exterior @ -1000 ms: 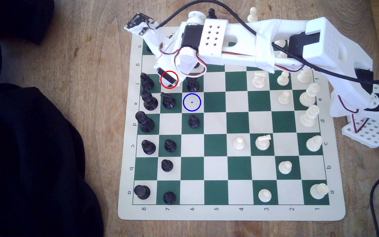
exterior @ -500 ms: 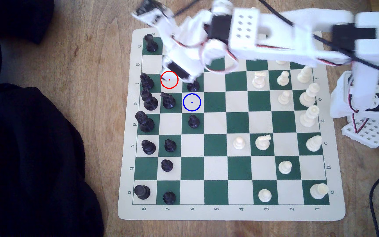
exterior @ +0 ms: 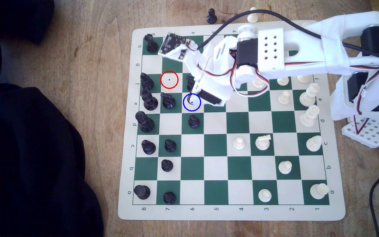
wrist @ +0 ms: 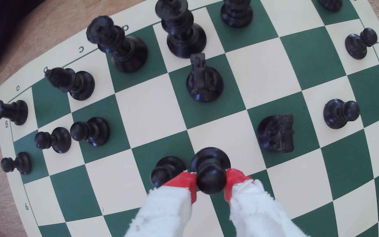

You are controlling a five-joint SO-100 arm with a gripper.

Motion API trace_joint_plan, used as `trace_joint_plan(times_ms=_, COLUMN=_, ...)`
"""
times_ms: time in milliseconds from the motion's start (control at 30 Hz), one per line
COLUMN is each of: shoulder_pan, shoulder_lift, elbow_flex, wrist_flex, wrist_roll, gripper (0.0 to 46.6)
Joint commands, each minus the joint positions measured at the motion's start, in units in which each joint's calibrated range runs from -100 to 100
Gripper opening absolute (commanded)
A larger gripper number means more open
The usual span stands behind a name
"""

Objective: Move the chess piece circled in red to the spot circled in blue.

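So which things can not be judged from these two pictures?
- Whether the pawn in the gripper touches the board: its own head hides its base in the wrist view; the gripper covers it in the exterior view.
- How well it is centred on the blue-ringed spot: same cause.
- White pieces under the arm, exterior view.

- Arm (exterior: 298,52): reaches in from 3 o'clock across the exterior view, wrist pitched down toward 8 o'clock.
- Gripper (wrist: 210,180): red fingertips (wrist: 185,182) clamped on either side of the pawn (wrist: 211,173) head.
- Fingers cloth-wrapped above the tips.
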Motion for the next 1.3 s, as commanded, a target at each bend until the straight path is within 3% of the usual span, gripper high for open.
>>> trace_joint_plan(times_ms=0, shoulder_pan=-0.35, shoulder_lift=-1.97, elbow_flex=-1.51, wrist_flex=-2.27, wrist_roll=0.15, gripper=0.3)
trace_joint_plan(times_ms=867, shoulder_pan=2.07, shoulder_lift=10.51, elbow_flex=-10.3, wrist_flex=-3.82, wrist_roll=0.78, gripper=1.0)
trace_joint_plan(times_ms=967, shoulder_pan=2.15, shoulder_lift=11.1, elbow_flex=-10.39, wrist_flex=-3.82, wrist_roll=0.78, gripper=2.6)
trace_joint_plan(times_ms=1167, shoulder_pan=2.15, shoulder_lift=11.61, elbow_flex=-10.57, wrist_flex=-3.33, wrist_roll=0.88, gripper=10.0)
trace_joint_plan(times_ms=1267, shoulder_pan=2.15, shoulder_lift=11.36, elbow_flex=-10.57, wrist_flex=-2.68, wrist_roll=0.98, gripper=10.8)
